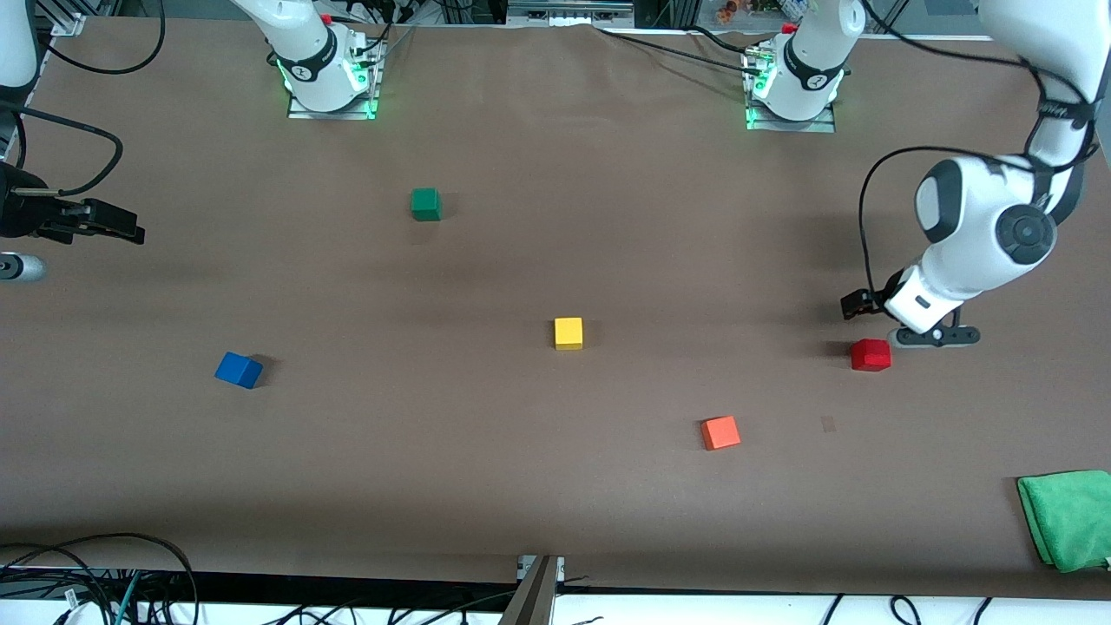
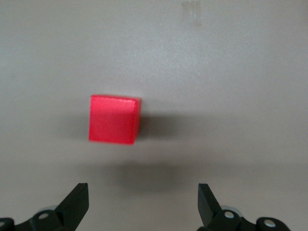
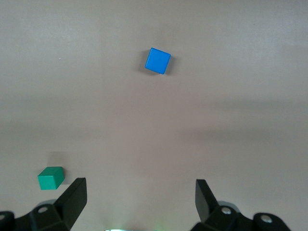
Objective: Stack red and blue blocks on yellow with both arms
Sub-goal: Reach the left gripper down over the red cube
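Your right gripper (image 1: 108,227) hangs over the bare brown table (image 1: 486,486) at the right arm's end, its 2 fingers spread wide with nothing between them, so it is free to take a cube. Its target, the small matte bright blue cube (image 1: 239,370), lies on the table nearer the front camera than that gripper and is turned at an angle to the table edge; you will probably need to rotate the wrist to meet its flat faces.

The dark green cube (image 1: 425,204) sits toward the robot bases, well apart from everything, and has no part in the stack.

The small matte bright yellow cube (image 1: 568,333) rests near the middle of the table with nothing on it. That central spot suits it as the base, since either arm looks able to reach it, and no stacking has begun.

The lighter orange cube (image 1: 720,432) lies nearer the front camera, well apart from the yellow one; do not mistake it for the red.

The small matte deep red cube (image 1: 871,355) sits on the table toward the left arm's end. Your left gripper (image 2: 143,204) hovers just beside it, fingers (image 2: 76,202) spread and empty, the cube ahead of the opening and not yet between them.

A green cloth (image 1: 1069,518) lies at the table's corner.
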